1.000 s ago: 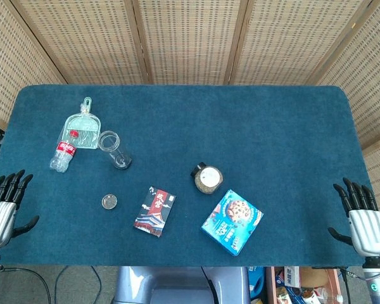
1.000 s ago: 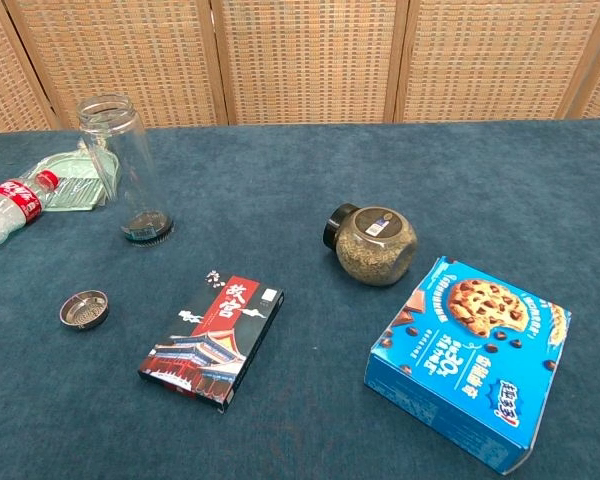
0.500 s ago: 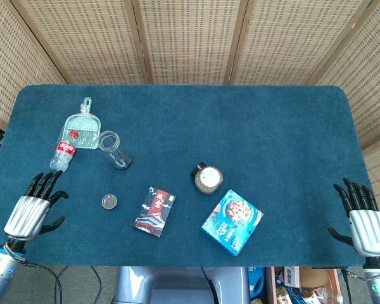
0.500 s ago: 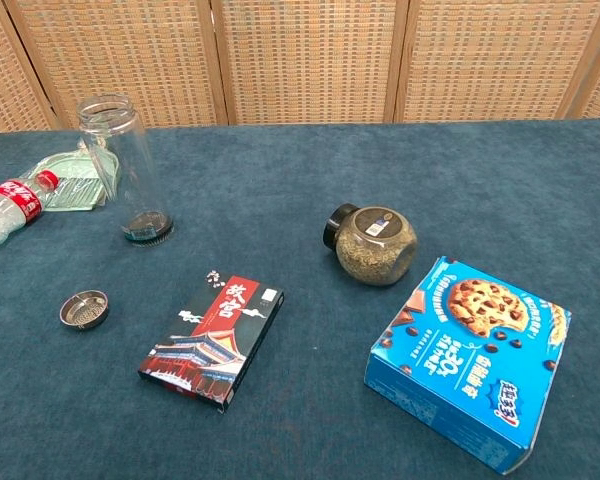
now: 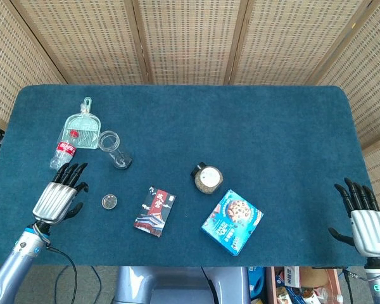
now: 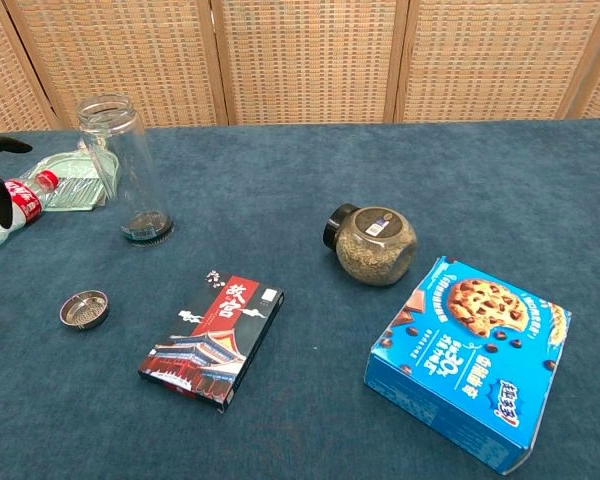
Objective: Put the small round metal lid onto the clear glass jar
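Note:
The small round metal lid [image 5: 109, 201] [image 6: 84, 309] lies flat on the blue cloth, left of centre. The clear glass jar [image 5: 114, 149] [image 6: 128, 168] stands upright and uncovered behind it. My left hand [image 5: 59, 195] hovers just left of the lid, fingers spread and holding nothing; only its fingertips [image 6: 2, 146] show at the chest view's left edge. My right hand [image 5: 366, 223] stays open at the table's near right corner, far from both objects.
A plastic bottle [image 5: 64, 152] and a green dustpan [image 5: 82, 125] lie left of the jar. A red-and-black box [image 5: 155, 211], a round seed jar with a black cap [image 5: 207, 178] and a blue cookie box [image 5: 232, 221] occupy the middle of the table [image 5: 272, 126].
My left hand has moved in from the table's near left edge, rightward and forward, to just beside the lid. My right hand has stayed put.

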Controlling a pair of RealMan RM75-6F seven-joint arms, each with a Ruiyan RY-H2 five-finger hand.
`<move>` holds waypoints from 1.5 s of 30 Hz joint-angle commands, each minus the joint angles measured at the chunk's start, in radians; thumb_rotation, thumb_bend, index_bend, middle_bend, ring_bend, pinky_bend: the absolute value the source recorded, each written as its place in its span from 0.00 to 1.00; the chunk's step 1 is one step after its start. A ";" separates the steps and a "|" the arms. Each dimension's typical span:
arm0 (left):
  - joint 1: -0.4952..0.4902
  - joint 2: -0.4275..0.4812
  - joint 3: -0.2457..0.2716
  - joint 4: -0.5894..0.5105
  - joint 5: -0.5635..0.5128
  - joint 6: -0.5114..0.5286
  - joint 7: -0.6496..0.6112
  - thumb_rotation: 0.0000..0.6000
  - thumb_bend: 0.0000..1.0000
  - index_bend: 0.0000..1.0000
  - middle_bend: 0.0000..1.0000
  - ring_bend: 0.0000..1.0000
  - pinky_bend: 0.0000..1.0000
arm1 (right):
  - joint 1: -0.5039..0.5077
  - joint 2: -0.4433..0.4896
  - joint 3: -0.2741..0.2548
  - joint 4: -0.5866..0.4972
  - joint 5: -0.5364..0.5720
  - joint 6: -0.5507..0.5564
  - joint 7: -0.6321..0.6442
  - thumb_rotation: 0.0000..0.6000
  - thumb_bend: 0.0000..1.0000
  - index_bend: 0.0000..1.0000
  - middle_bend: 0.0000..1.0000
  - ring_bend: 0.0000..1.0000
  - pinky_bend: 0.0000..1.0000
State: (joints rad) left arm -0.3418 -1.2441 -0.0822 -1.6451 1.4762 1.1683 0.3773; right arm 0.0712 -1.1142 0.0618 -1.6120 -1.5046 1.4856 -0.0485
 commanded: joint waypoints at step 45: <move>-0.169 -0.235 0.007 0.180 -0.216 -0.181 0.129 1.00 0.38 0.48 0.00 0.00 0.00 | -0.001 0.000 0.004 0.023 -0.005 0.008 0.058 1.00 0.05 0.12 0.00 0.00 0.03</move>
State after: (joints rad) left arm -0.5092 -1.4782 -0.0758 -1.4664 1.2615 0.9870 0.5046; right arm 0.0700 -1.1145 0.0658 -1.5892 -1.5097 1.4934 0.0097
